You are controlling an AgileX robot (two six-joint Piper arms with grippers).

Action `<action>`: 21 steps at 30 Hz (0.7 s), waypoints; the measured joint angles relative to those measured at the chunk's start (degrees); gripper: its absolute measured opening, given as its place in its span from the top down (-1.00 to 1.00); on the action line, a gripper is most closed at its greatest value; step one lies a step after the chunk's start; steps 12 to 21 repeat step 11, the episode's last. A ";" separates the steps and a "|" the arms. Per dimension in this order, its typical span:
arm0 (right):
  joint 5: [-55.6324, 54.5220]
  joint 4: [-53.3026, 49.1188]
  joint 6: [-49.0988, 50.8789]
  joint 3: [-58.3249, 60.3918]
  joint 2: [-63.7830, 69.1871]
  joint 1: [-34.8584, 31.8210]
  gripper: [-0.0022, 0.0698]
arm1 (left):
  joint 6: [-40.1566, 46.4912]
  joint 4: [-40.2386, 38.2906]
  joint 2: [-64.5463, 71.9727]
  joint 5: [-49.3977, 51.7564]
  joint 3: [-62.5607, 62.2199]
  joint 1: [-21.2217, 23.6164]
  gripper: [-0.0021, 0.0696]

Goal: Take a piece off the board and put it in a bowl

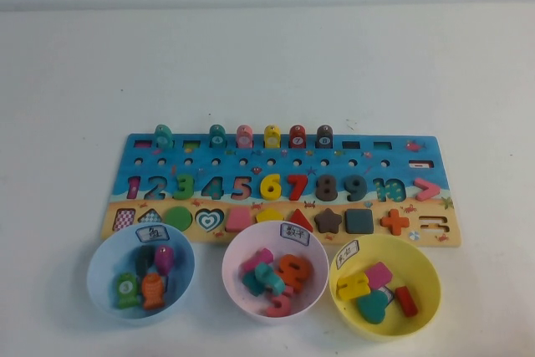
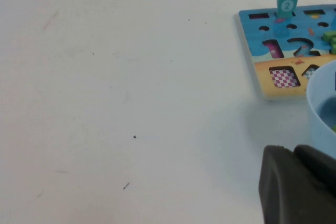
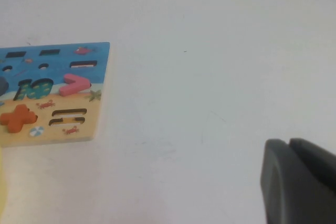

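Note:
The board [image 1: 334,165] lies across the middle of the table. Its equals-sign slot [image 1: 431,225] at the near right corner is empty; the slot also shows in the right wrist view [image 3: 68,116]. The yellow equals-sign piece [image 1: 352,287] lies inside the yellow bowl [image 1: 422,267], among pink, teal and red shapes. The bowl has a white label [image 1: 347,250] on its rim. Neither arm shows in the high view. My left gripper [image 2: 294,153] is shut and empty beside the light blue bowl [image 2: 320,108]. My right gripper [image 3: 289,142] is shut and empty over bare table, right of the board [image 3: 100,56].
A light blue bowl [image 1: 104,261] with fish pegs and a pink bowl [image 1: 242,257] with numbers stand in front of the board, left of the yellow bowl. An orange plus sign [image 1: 394,221] sits in the board beside the empty slot. Bare white table lies on both sides.

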 joint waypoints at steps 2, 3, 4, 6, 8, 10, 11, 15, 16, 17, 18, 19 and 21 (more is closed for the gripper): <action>0.36 -0.36 0.54 0.00 0.00 0.00 0.99 | 0.00 0.00 0.00 0.00 0.00 0.00 0.94; 0.50 -0.49 0.70 0.00 0.00 0.00 0.99 | 0.00 0.00 0.00 0.00 0.00 0.00 0.94; 0.63 -0.49 0.70 0.00 0.00 0.00 0.99 | 0.00 0.00 0.00 0.00 0.00 0.00 0.94; 0.63 -0.49 -0.36 0.00 0.00 0.00 0.99 | 0.00 0.00 0.00 0.00 0.00 0.00 0.94; 0.63 -0.60 -0.82 0.00 0.00 0.00 0.99 | 0.00 0.00 0.00 0.00 0.00 0.00 0.94; 0.63 -0.72 -0.82 0.00 0.00 0.00 0.99 | 0.00 0.00 0.00 0.00 0.00 0.00 0.94; 0.63 -0.99 -0.95 0.00 0.00 0.00 0.99 | 0.00 0.00 0.00 0.00 0.00 0.00 0.94; 0.63 -0.99 -0.95 0.00 0.00 0.00 0.99 | 0.00 0.00 0.00 0.00 0.00 0.00 0.94; 0.63 -0.99 -0.95 0.00 0.00 0.00 0.99 | 0.00 0.00 0.00 0.00 0.00 0.00 0.94; 0.63 -0.99 -0.95 0.00 0.00 0.00 0.99 | 0.00 0.00 0.00 0.00 0.00 0.00 0.94; 0.63 -0.99 -0.95 0.00 0.00 0.00 0.99 | 0.00 0.00 0.00 0.00 0.00 0.00 0.94; 0.63 -0.99 -0.95 0.00 0.00 0.00 0.99 | 0.00 0.00 0.00 0.00 0.00 0.00 0.94; 0.63 -0.99 -0.95 0.00 0.00 0.00 0.99 | 0.00 0.00 0.00 0.00 0.00 0.00 0.94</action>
